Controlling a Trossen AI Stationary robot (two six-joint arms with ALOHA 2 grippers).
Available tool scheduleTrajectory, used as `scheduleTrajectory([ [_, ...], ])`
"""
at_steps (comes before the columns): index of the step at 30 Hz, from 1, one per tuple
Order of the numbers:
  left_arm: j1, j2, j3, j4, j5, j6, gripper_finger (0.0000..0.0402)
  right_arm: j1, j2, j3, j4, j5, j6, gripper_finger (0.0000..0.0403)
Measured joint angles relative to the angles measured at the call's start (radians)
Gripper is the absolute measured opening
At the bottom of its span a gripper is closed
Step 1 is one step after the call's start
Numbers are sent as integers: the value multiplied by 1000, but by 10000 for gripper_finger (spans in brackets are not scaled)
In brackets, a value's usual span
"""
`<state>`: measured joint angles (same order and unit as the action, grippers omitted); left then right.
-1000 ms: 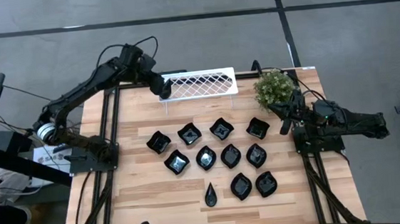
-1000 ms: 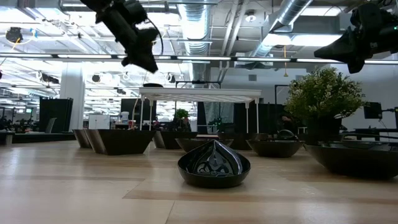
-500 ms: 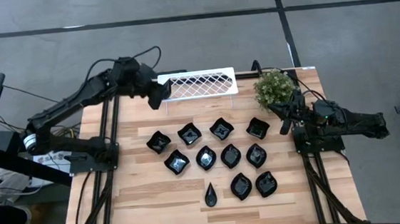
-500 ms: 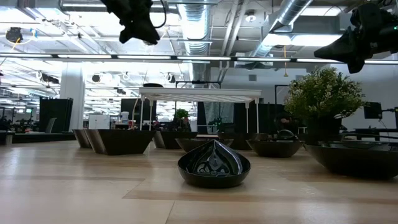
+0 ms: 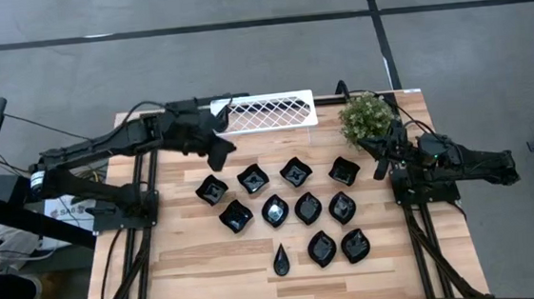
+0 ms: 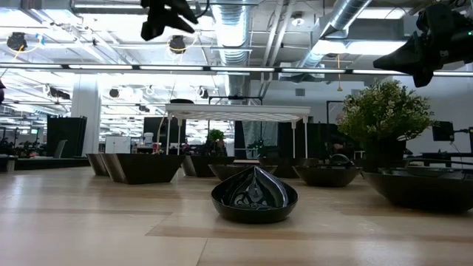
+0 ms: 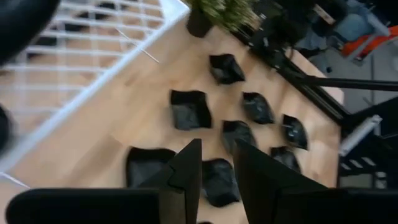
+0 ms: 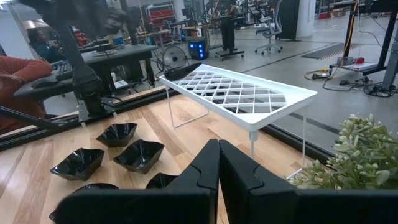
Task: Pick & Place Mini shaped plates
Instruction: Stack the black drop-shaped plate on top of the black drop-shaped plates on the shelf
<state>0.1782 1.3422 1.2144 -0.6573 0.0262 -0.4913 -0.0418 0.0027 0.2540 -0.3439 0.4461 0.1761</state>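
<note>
Left gripper [image 5: 218, 157] over the wooden table [image 5: 190, 261], between the white wire rack [image 5: 266, 111] and the back row of mini shaped plates [image 5: 286, 215]; fingers [image 7: 186, 168] parted by a narrow gap, nothing between them. Right gripper [image 5: 380, 166] at the table's right edge beside the green plant [image 5: 367, 115], fingers [image 8: 205, 171] pressed together, empty. Eleven glossy black plates in three loose rows mid-table, all resting on the wood, none on the rack. Narrow teardrop plate [image 5: 281, 259] at the near row's left end, closest in the low view [image 6: 254, 195]. Person's red sleeve [image 8: 18, 67] visible beyond the table. No legible writing or labels anywhere.
</note>
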Motion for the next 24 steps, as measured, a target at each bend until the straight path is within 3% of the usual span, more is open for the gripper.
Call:
scheduleTrajectory([
  [11, -309, 58, 0, 47, -239, -277, 92, 0, 0, 0, 0, 0, 0, 1],
  [24, -524, 282, 0, 156, -258, -610, 92, 0, 0, 0, 0, 0, 0, 1],
])
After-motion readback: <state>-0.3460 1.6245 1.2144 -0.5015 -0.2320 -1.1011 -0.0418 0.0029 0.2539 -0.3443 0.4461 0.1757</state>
